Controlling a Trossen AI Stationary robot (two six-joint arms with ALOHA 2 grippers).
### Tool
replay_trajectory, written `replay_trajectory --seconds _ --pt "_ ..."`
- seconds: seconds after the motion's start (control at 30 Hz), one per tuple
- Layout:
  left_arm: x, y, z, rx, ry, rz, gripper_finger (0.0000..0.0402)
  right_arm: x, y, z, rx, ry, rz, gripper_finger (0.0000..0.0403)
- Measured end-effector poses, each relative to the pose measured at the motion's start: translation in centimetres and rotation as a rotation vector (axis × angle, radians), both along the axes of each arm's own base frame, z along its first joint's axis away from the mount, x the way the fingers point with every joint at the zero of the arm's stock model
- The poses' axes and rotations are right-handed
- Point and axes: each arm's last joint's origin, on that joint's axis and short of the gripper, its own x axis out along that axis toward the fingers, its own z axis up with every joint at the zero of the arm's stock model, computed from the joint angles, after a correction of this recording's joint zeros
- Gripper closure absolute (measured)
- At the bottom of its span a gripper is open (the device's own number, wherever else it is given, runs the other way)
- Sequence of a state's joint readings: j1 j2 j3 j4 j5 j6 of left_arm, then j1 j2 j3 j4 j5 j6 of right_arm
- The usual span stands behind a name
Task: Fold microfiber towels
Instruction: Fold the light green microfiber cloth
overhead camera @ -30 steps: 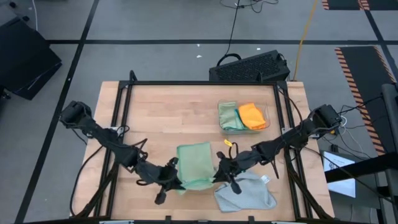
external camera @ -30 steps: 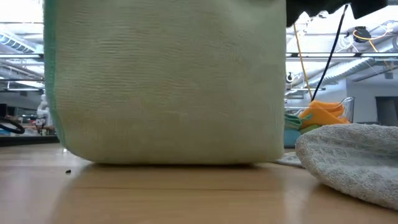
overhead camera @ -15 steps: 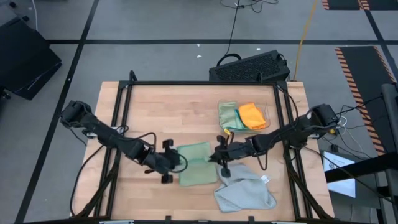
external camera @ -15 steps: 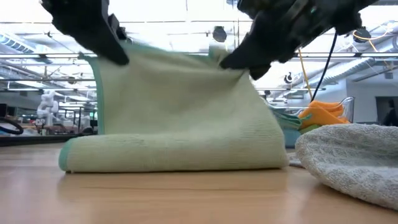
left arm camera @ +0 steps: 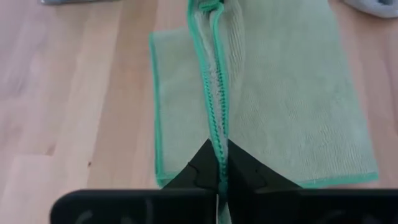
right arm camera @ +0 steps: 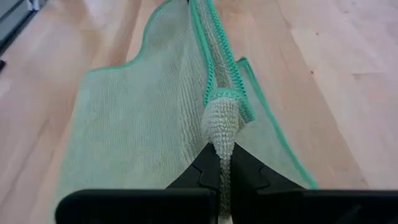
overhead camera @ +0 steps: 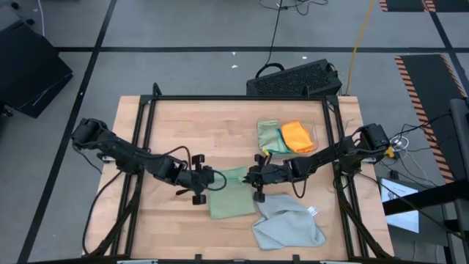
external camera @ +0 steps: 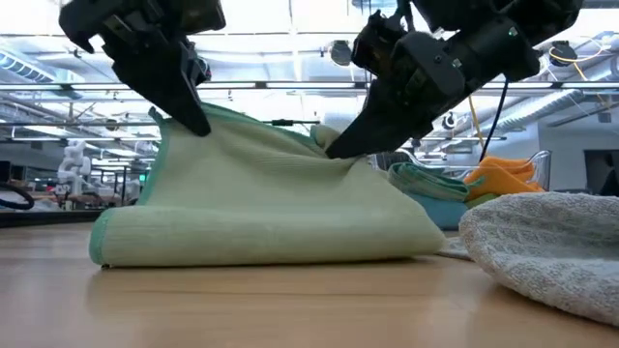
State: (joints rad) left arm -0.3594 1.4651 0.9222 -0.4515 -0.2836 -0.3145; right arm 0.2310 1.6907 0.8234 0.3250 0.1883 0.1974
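Pale sage green towel (overhead camera: 233, 194): folded double on table (overhead camera: 198, 132), far edge lifted. Left gripper (overhead camera: 207, 178) and right gripper (overhead camera: 251, 178): each clamped on one raised corner.

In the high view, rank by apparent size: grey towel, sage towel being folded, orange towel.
1. Grey towel, largest.
2. Sage towel, partly lifted, pinched by left gripper and right gripper.
3. Orange towel, smallest.

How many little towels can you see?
4: a pale sage green microfiber towel mid-table between both grippers, a light grey towel beside it, green and orange towels in the tray; others may be hidden.
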Motion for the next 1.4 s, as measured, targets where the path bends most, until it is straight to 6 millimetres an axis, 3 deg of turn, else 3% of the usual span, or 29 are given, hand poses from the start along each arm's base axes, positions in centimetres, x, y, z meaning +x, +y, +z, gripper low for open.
replay_trajectory --seconds 0.2,0.37,0.5,0.6,0.77,0.97,1.2,1.4 --pt "0.2 0.8 0.0 0.012 0.004 0.034 0.0377 0.1 -1.1 -0.1 -0.019 0.011 -0.022 0.0379" --pt "-0.3 1.0 -1.0 0.033 0.029 0.056 0.0352 0.1 -1.5 -0.2 -0.039 0.014 -0.076 0.0295" --pt "-0.7 1.4 -1.7 0.086 0.031 0.103 0.0304 0.2 -2.0 -0.2 -0.085 0.005 -0.142 0.023" --pt "-0.4 1.9 -1.4 0.188 -0.016 0.132 0.0267 0.2 -2.2 0.0 -0.1 -0.001 -0.144 0.0207" --pt "0.3 2.1 -0.3 0.206 -0.133 0.134 0.023 0.0 -1.8 1.0 -0.096 -0.034 -0.133 0.0208" --pt "1.6 0.7 0.1 0.062 -0.264 0.118 0.0234 -0.5 0.1 2.3 -0.157 -0.096 -0.051 0.0225" --pt "1.5 -1.8 -4.7 0.102 -0.097 0.144 0.0275 -1.2 2.9 2.5 -0.208 -0.113 0.081 0.0239" --pt "2.1 -1.0 -8.7 0.287 -0.014 0.246 0.0316 -1.4 4.5 1.8 -0.19 -0.117 0.12 0.0254"
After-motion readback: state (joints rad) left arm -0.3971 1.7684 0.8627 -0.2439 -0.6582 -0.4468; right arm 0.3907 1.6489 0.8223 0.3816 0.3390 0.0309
